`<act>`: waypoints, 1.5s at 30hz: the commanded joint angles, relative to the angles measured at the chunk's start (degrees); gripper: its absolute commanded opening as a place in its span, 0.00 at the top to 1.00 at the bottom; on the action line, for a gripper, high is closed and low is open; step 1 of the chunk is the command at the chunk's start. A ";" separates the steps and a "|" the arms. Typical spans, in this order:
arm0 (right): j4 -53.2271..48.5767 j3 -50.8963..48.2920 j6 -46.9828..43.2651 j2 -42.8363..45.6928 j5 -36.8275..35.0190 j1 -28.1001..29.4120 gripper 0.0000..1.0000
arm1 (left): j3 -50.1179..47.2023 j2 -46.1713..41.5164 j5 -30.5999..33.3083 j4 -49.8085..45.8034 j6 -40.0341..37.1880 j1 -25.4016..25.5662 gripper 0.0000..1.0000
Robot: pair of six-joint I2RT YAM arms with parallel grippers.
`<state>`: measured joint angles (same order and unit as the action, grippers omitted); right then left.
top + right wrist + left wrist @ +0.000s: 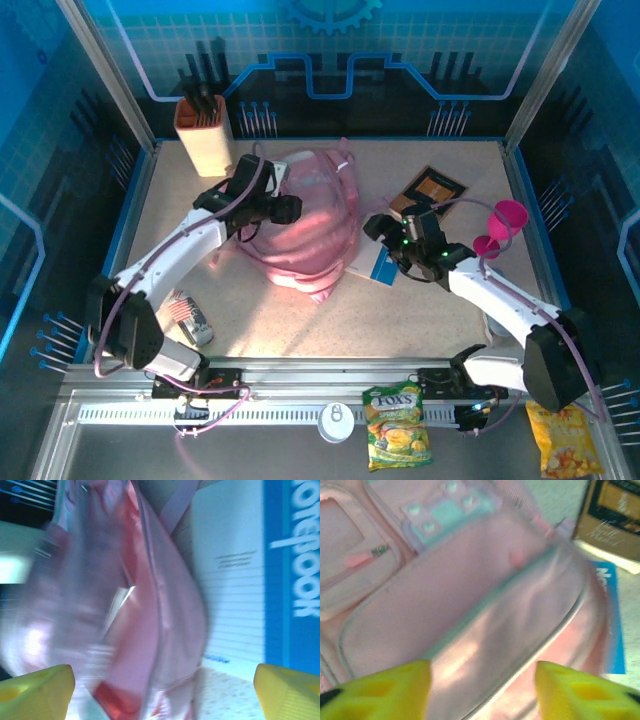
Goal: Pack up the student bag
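Note:
The student bag point(305, 225) lies in the middle of the table, pink and soft, with a translucent front pocket point(470, 590). My left gripper point(285, 208) hovers over its upper left part. In the left wrist view the yellow fingers point(390, 692) stand apart, the left gripper point(482, 690) open just above the pocket fabric and zip seam, with nothing held. My right gripper point(385, 235) sits at the bag's right edge. In the right wrist view it point(162, 695) is wide open, with the bag's side point(125, 605) ahead and blurred.
A blue and white notebook point(383, 265) lies partly under the bag's right side point(250, 580). Behind it lies a brown book point(432, 190), with a pink cup point(500, 228) further right. A knife block point(205, 135) stands at the back left. A can point(188, 318) lies near the left arm. Snack bags point(397, 428) lie at the front.

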<state>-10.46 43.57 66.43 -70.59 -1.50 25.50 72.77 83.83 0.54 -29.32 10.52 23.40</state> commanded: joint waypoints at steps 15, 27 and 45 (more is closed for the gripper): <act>-8.45 14.90 -13.60 -20.52 2.12 -3.56 0.00 | -7.46 -10.16 1.47 6.32 2.92 -0.81 0.01; -2.57 15.34 -11.68 -29.41 8.86 -5.79 0.00 | -7.31 -9.40 1.14 6.13 2.40 -0.88 0.01; -4.04 -3.01 -10.52 -19.69 8.87 -10.05 0.00 | -2.79 -5.02 -2.31 5.06 4.09 -0.85 0.01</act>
<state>-6.79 45.15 55.46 -91.33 8.58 16.99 67.42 77.89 0.38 -24.12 13.65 22.98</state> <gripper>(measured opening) 0.998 0.992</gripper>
